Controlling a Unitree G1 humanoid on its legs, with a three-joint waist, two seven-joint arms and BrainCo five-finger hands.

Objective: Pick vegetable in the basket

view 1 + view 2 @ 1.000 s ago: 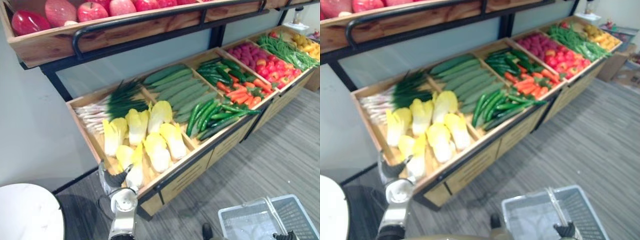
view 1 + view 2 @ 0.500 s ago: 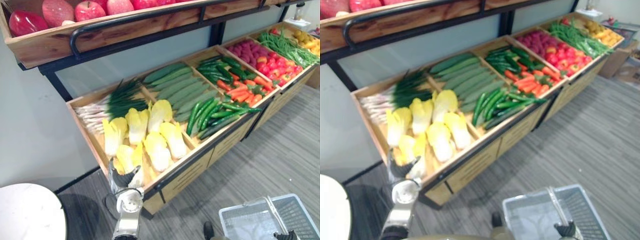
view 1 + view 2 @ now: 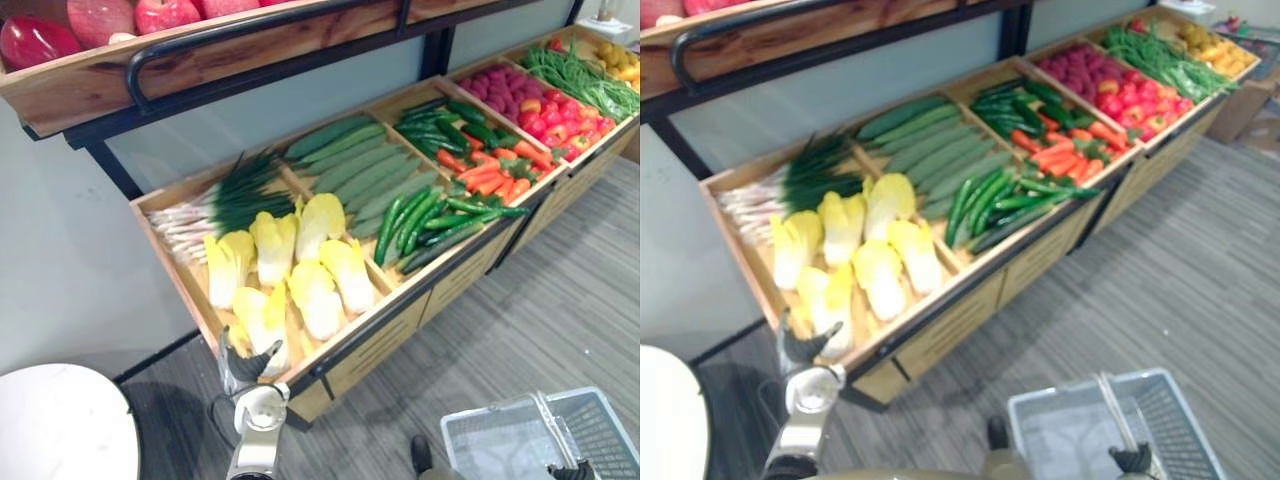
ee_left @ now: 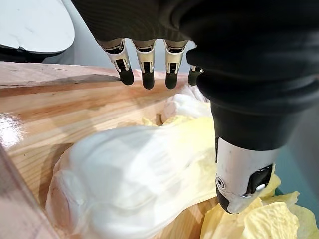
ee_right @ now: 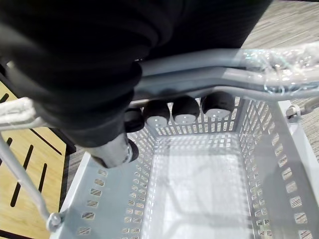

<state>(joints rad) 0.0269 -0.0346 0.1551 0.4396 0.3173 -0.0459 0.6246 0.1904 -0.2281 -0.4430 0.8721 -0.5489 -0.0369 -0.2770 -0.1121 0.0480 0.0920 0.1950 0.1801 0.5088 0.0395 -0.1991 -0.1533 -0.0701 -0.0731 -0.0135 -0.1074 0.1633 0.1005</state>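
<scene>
eyes: left hand (image 3: 245,358) just before nearest cabbage (image 3: 262,318), empty basket (image 3: 490,415) low right | left wrist: fingers (image 4: 145,74) straight over cabbage, nothing held (reach step, I judge); next: lower, close round it | right wrist: right hand (image 5: 75,64) curled round basket handle (image 5: 224,74)
</scene>
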